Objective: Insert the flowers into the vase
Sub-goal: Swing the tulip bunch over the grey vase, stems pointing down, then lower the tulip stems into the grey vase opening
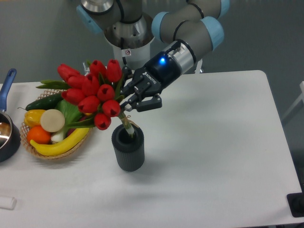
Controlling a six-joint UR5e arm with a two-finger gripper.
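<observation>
My pincer (127, 101) sits a little left of the frame's centre, at the end of my arm, which reaches down from the upper middle with a blue light glowing on the wrist. Its fingers are clamped on the flowers (90, 92), gripping the bunch just below the heads, where the stems gather.

The red tulip heads fan out to the upper left of the pincer, tilted that way, with green leaves pointing left over the wicker basket (90, 124). From my grip the stems slant down and to the right, and their lower ends reach into the round mouth of the vase (128, 148). How deep they go I cannot tell, since the rim hides them.

The vase stands upright on the white desk (213, 156), below the pincer and slightly left of centre, a dark ribbed cylinder. It is just beside the basket's right edge, not touching it as far as I can see.

The basket lies at the left of the frame, holding a banana, a cucumber, an orange and other produce. At the far left edge a dark pan (7, 135) with a blue handle is partly cut off.
</observation>
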